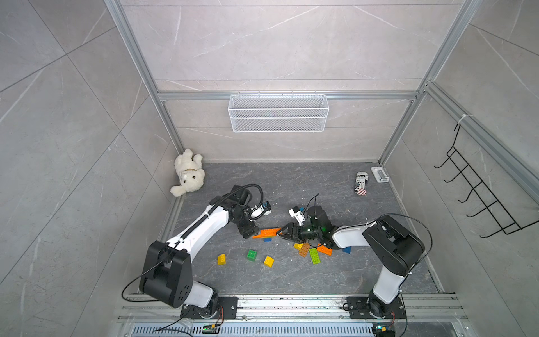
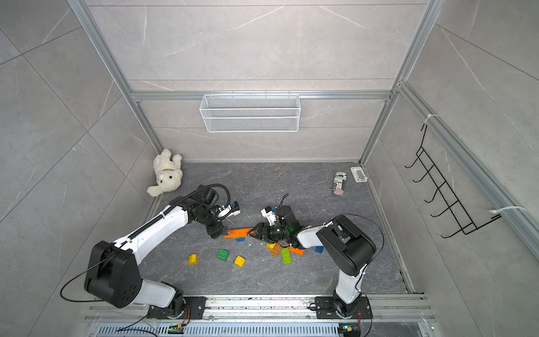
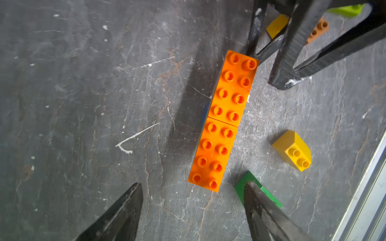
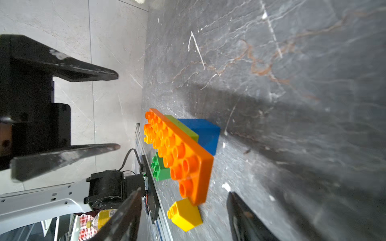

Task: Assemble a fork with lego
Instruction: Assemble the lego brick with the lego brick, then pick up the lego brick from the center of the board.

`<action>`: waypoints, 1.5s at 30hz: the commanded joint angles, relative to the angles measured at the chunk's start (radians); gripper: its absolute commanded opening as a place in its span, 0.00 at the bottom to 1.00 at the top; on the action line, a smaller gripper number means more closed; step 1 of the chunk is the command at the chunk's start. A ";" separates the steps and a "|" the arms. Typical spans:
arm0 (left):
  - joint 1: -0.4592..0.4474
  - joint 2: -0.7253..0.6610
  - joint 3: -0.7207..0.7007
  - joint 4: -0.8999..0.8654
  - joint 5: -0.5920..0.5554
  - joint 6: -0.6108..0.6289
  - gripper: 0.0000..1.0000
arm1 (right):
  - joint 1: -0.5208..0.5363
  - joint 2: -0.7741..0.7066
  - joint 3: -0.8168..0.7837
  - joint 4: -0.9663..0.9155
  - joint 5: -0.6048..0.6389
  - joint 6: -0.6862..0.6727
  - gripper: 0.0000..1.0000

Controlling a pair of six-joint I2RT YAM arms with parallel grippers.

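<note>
You see two orange bricks [image 3: 223, 121] joined end to end atop a lime brick [image 4: 183, 127] and blue brick [image 4: 205, 133], left pincer [image 1: 253, 232] and right pincer [image 1: 281, 232] both spread.

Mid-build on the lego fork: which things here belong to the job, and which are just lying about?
Job: orange bar, blue brick beneath it, green brick, yellow brick, second yellow brick, mixed brick heap.
Lying about: plush bear, can, wire basket.
</note>
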 commanded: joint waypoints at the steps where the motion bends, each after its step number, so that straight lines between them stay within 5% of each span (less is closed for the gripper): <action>1: 0.049 -0.106 -0.038 0.119 0.056 -0.164 0.79 | -0.008 -0.087 -0.011 -0.180 0.055 -0.122 0.67; 6: 0.117 -0.182 -0.085 0.203 -0.010 -0.385 0.78 | 0.025 -0.257 0.045 -0.503 0.187 -0.349 0.64; 11: 0.171 -0.266 -0.191 0.353 -0.024 -0.635 0.78 | 0.164 -0.322 0.160 -0.729 0.327 -0.549 0.63; 21: 0.475 -0.279 -0.352 0.466 0.101 -1.155 0.73 | 0.536 -0.094 0.534 -0.992 0.574 -0.761 0.62; 37: 0.577 -0.262 -0.406 0.535 0.208 -1.281 0.71 | 0.623 0.308 1.000 -1.292 0.759 -0.784 0.62; 45: 0.577 -0.274 -0.414 0.519 0.206 -1.264 0.70 | 0.595 0.371 1.065 -1.352 0.761 -0.807 0.60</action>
